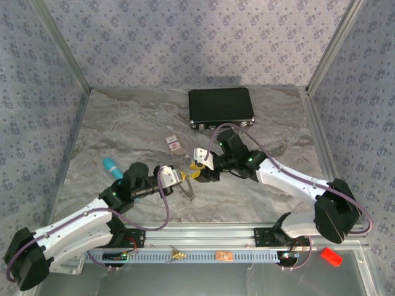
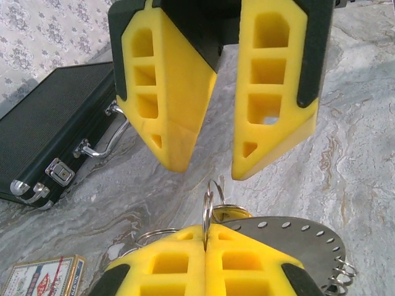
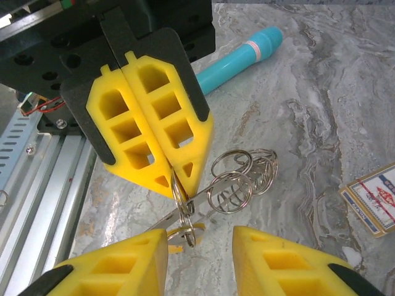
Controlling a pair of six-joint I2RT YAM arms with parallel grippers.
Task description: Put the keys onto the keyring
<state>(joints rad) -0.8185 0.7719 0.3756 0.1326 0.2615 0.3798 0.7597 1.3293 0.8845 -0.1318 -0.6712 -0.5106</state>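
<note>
The keyring [image 2: 296, 237] is a grey metal plate with small holes and several split rings [image 3: 241, 179] hanging off it. It is held well above the marbled table [image 1: 123, 132]. My left gripper [image 2: 207, 231] is shut on one upright split ring [image 2: 208, 200] of it. The key [image 3: 185, 233], with its yellow head, hangs at that ring just under the left fingers [image 3: 154, 117]. My right gripper [image 3: 200, 246] faces the left one tip to tip and stands open. The key hangs clear of the right fingers, and nothing is pinched. In the top view the two grippers meet around the keyring [image 1: 188, 185].
A black case [image 1: 221, 106] lies at the back of the table, its latches and handle [image 2: 102, 145] facing the grippers. A red-and-white tag [image 1: 174, 143] lies flat between the case and the grippers. A teal pen [image 1: 112, 166] lies on the left. A metal rail [image 3: 37, 166] runs along the near edge.
</note>
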